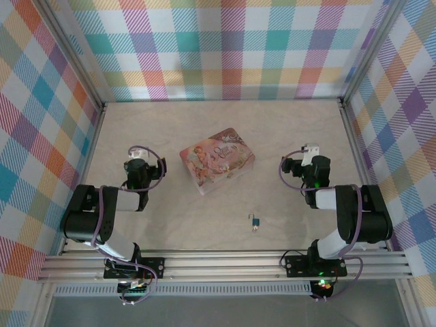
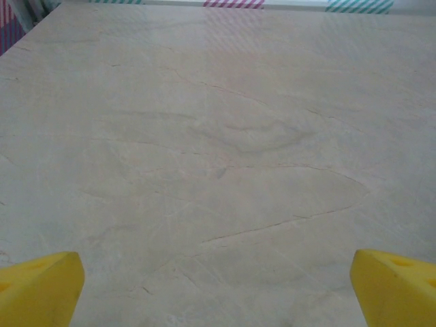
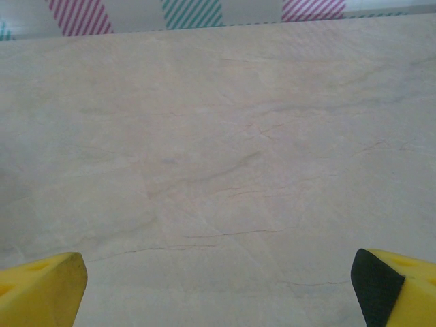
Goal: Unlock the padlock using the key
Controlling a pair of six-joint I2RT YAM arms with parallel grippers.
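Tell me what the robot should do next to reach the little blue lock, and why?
Probably bring the right gripper toward the padlock. The padlock lies on the table, closer to it than to the left gripper, on the near side of the pink tin. The right gripper is open, empty, over bare table.

Even, soft overhead light, faint shadows; wrist views slightly hazy, yellow fingertips (image 2: 41, 289) blurred at frame edge.

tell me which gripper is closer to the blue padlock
The right gripper: the padlock lies right of centre, nearer it, while the left gripper sits farther off, left of the pink tin.
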